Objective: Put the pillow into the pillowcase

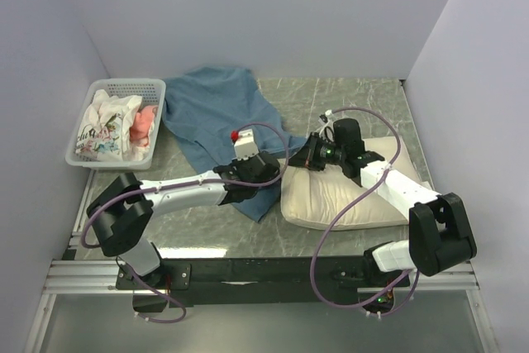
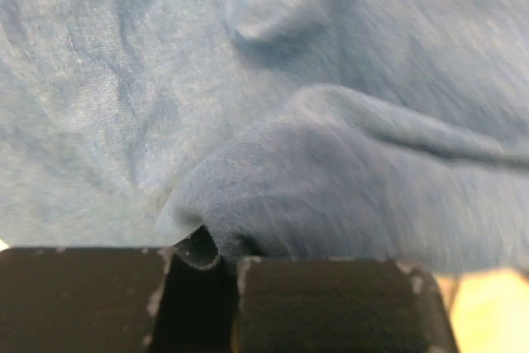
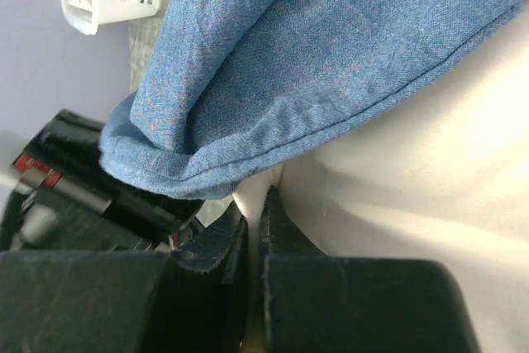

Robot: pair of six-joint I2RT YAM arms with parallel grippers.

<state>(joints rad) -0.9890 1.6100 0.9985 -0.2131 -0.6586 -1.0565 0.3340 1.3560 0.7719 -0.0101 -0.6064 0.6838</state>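
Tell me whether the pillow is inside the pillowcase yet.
Out. The pillow lies bare on the table, cream face exposed; the pillowcase sprawls beside it, only its hem lapping the pillow's corner.

White basket (image 1: 132,88) at far left — floral cloth (image 1: 99,131) and pink cloth (image 1: 145,124) bundled inside

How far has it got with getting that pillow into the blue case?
Barely started. Done: pillow and pillowcase sit together, the case's edge draped over one pillow corner. In hand: the left gripper pinches a fold of the case; the right gripper pinches the pillow's corner. Left: opening the case and sliding the pillow in, as nearly all of it lies uncovered.
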